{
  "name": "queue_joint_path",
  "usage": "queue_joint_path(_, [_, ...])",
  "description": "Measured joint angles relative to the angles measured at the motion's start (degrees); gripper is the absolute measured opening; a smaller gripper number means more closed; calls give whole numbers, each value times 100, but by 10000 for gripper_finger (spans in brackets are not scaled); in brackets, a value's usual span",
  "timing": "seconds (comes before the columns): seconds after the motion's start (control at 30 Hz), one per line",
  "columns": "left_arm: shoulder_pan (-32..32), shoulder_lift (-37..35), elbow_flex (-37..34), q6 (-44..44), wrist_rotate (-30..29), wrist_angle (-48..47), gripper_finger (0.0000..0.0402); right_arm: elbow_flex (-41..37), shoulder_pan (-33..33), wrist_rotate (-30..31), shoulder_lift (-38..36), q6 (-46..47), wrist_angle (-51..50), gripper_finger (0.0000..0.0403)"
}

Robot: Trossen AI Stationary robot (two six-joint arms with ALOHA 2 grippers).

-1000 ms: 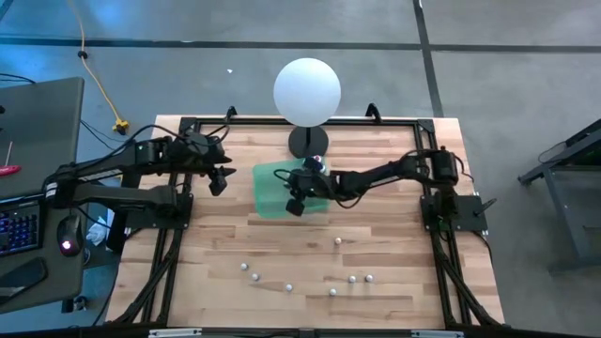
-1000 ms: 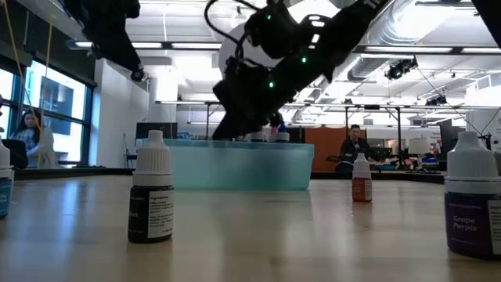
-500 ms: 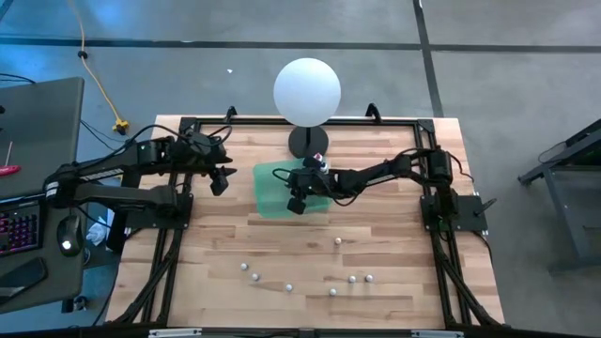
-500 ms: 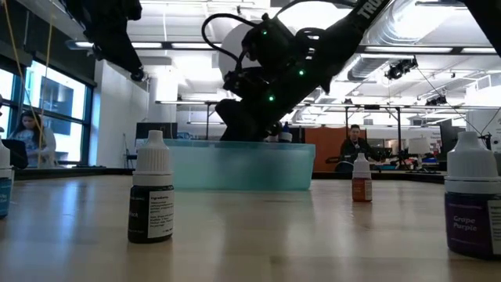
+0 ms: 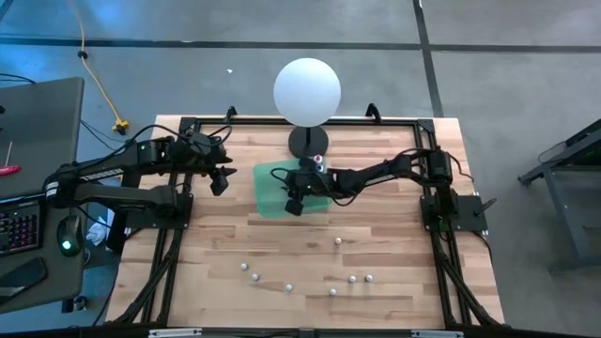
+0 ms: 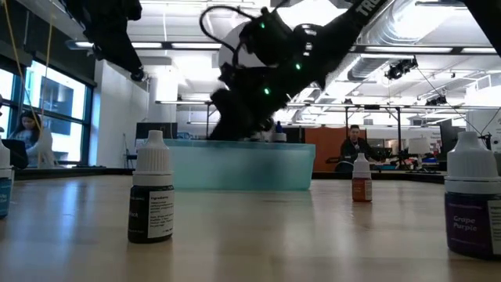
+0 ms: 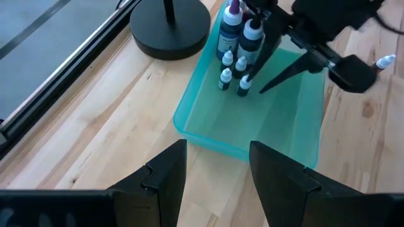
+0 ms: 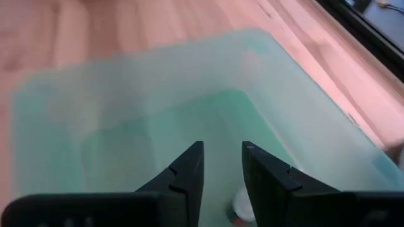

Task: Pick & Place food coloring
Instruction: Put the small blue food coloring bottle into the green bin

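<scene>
The right gripper hangs over the green bin at the back of the desk, jaws a narrow gap apart with a small bottle cap low between them — whether they grip it I cannot tell; it looks like a drop-off. Several food coloring bottles stand clustered in the bin's corner by the lamp base, plain only in the left wrist view. The high and low views show loose bottles scattered toward the near edge. The left gripper waits beside the bin — jaws spread, empty.
</scene>
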Motion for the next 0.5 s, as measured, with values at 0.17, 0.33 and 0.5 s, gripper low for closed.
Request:
queue_joint_path(0.17, [2,0,0,48,167,-2,169,684,226,-465,0,-8,-725,96])
queue_joint_path(0.33, [0,-2,-16,866,1754,22,169,1692,544,-1109,0,-199,-2134,95])
queue_joint_path(0.5, [-136,-9,-441,907,3189,207,169,2827,977,-893,0,-444,-4254,86])
